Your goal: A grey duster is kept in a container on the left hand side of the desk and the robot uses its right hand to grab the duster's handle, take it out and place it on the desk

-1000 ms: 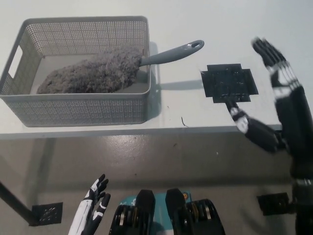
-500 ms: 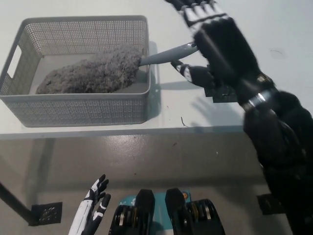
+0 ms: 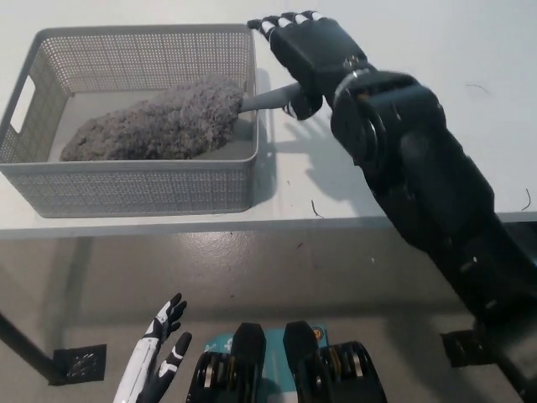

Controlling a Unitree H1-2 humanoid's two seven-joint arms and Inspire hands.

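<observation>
- My right hand is over the far middle of the desk, right above the duster's handle. The fingers are stretched out and slightly apart, with the thumb low beside the handle. I'd call it unclosed and holding nothing.
- The grey duster lies in the mesh basket at the desk's left side. Its fluffy head is inside and the handle pokes out over the basket's right wall.
- First worry: the palm hides the handle's end from me, so I'm closing half blind. The slim handle could slide out between thumb and fingers.
- Second worry: the hand is just beside the basket's right rim. If I grasp too near it, the fingers may knock the wall and shove the basket.
- Third worry: the fluffy head could snag the mesh on the lift and drag the basket towards the front edge.
- My own forearm covers much of the desk's right half, which hides part of the drop area.
- The left hand hangs below the front edge, fingers apart and empty.
</observation>
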